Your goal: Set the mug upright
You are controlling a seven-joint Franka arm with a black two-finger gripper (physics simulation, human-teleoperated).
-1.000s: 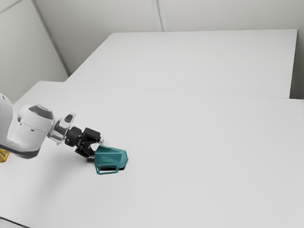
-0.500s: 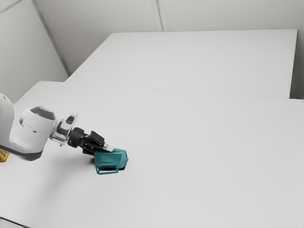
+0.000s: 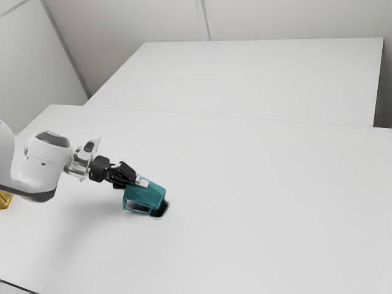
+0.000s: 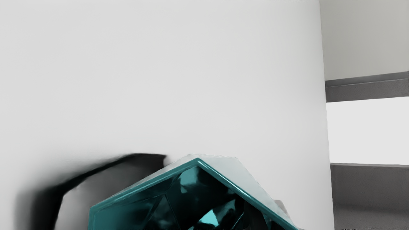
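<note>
From here I see the black two-finger end effector (image 3: 140, 181) clamped on the wall of a glossy, faceted teal mug (image 3: 144, 194), which hangs tilted over the smooth white surface (image 3: 245, 202), its mouth toward the end effector and a dark shadow under it. A yellow object (image 3: 5, 199) sits at the exterior view's left edge, and plain pale grey walls (image 3: 294, 18) stand behind
</note>
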